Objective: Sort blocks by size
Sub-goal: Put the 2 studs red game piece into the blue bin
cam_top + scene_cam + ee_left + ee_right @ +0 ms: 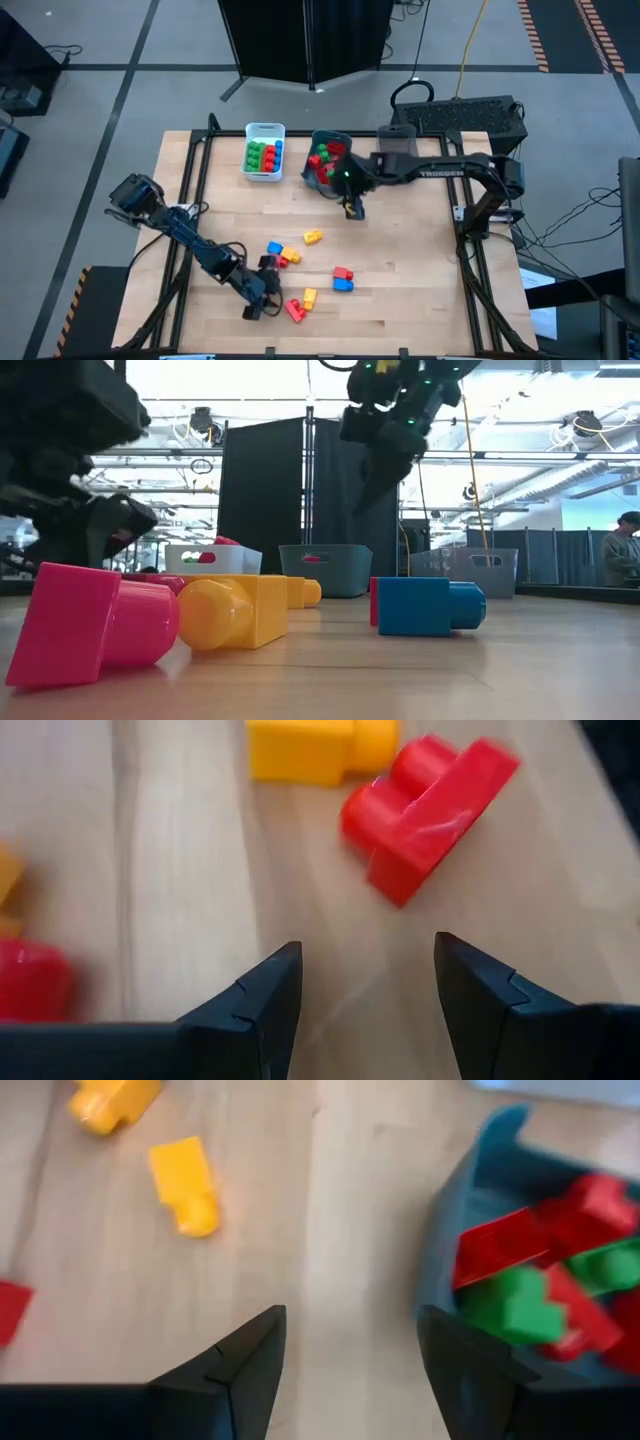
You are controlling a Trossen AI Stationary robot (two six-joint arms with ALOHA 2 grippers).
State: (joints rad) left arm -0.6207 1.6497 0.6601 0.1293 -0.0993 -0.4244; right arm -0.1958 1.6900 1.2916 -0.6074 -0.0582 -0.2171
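Loose blocks lie on the wooden table: a yellow one, a mixed cluster, a red and blue pair, a yellow one and a red one. My left gripper stands open and low near the front edge. The red block and yellow block lie just ahead of its fingers, with bare table between them. My right gripper hangs open above the table beside the teal bin. Nothing is between its fingers.
A white bin holds green, red and blue blocks, and the teal bin holds red and green ones. A grey bin stands at the back right. There is bare table at the front right.
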